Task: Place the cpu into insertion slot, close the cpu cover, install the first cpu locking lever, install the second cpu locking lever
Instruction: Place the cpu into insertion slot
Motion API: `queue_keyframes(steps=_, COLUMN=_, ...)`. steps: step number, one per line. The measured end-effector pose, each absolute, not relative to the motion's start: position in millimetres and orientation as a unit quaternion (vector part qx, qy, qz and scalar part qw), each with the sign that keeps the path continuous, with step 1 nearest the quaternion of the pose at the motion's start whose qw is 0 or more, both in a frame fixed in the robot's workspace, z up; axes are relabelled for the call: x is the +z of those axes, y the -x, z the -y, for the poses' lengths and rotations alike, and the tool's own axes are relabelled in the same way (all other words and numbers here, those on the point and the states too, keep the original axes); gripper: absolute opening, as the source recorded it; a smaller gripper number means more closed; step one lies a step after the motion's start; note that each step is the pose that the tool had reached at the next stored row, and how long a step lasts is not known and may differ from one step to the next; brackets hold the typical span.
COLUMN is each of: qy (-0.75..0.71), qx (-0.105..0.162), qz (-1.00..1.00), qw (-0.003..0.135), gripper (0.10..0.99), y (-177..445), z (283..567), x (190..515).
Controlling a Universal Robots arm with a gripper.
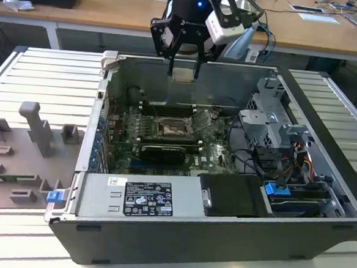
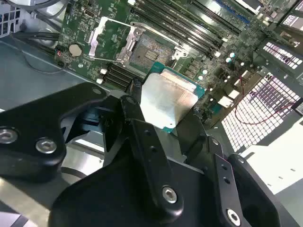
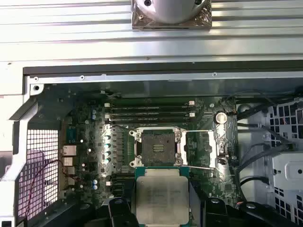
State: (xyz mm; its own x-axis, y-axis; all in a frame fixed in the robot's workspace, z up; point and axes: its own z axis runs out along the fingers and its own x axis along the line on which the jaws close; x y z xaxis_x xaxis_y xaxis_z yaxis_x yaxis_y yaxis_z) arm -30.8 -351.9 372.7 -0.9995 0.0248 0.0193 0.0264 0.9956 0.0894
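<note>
The black two-fingered end effector is clamped on two opposite edges of the small flat square silver-beige cpu. It holds the chip level in the air over the open dark grey metal computer case, near the case's far wall in the exterior view and well above the board. In the first wrist view the cpu sits just short of the square silver-rimmed, dark-centred insertion slot, which lies bare, with the thin silver windowed cpu cover open to one side of it. The main risk, as I judge it, is a tilted or turned chip meeting the slot's contacts (they bend easily), caused by a slip in the narrow edge grip or a poor line-up. Another is a finger catching the raised cover or the thin wire locking lever beside it. Overhead there is free room, but at the board it looks tight. Long black memory slots border the slot on one side, more of them lie near on the other, and the case walls hem the arm.
</note>
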Motion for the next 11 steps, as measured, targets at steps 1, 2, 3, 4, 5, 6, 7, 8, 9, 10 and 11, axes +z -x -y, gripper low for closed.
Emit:
queue_keyframes(steps=1, qy=0.016, qx=-0.045, qz=0.999, qw=0.009, gripper=0.537, y=30.8, z=351.9, x=372.7)
queue_keyframes(steps=2, qy=0.019, qx=-0.045, qz=0.999, qw=0.009, gripper=0.537, y=30.8, z=351.9, x=372.7)
queue_keyframes(steps=3, qy=0.022, qx=-0.045, qz=0.999, qw=0.009, gripper=0.537, y=30.8, z=351.9, x=372.7)
queue_keyframes(steps=4, qy=0.026, qx=-0.045, qz=0.999, qw=0.009, gripper=0.537, y=30.8, z=351.9, x=372.7)
queue_keyframes(steps=5, qy=0.029, qx=-0.045, qz=0.999, qw=0.008, gripper=0.537, y=30.8, z=351.9, x=372.7)
queue_keyframes(steps=6, qy=0.032, qx=-0.045, qz=0.998, qw=0.008, gripper=0.537, y=30.8, z=351.9, x=372.7)
queue_keyframes(steps=7, qy=0.035, qx=-0.045, qz=0.998, qw=0.008, gripper=0.537, y=30.8, z=351.9, x=372.6)
queue_keyframes(steps=8, qy=0.037, qx=-0.045, qz=0.998, qw=0.008, gripper=0.537, y=30.8, z=351.9, x=372.6)
queue_keyframes(steps=9, qy=0.041, qx=-0.045, qz=0.998, qw=0.008, gripper=0.537, y=30.8, z=351.9, x=372.6)
queue_keyframes(steps=10, qy=0.044, qx=-0.045, qz=0.998, qw=0.008, gripper=0.537, y=30.8, z=351.9, x=372.5)
queue_keyframes(steps=11, qy=0.051, qx=-0.045, qz=0.998, qw=0.007, gripper=0.537, y=30.8, z=351.9, x=372.4)
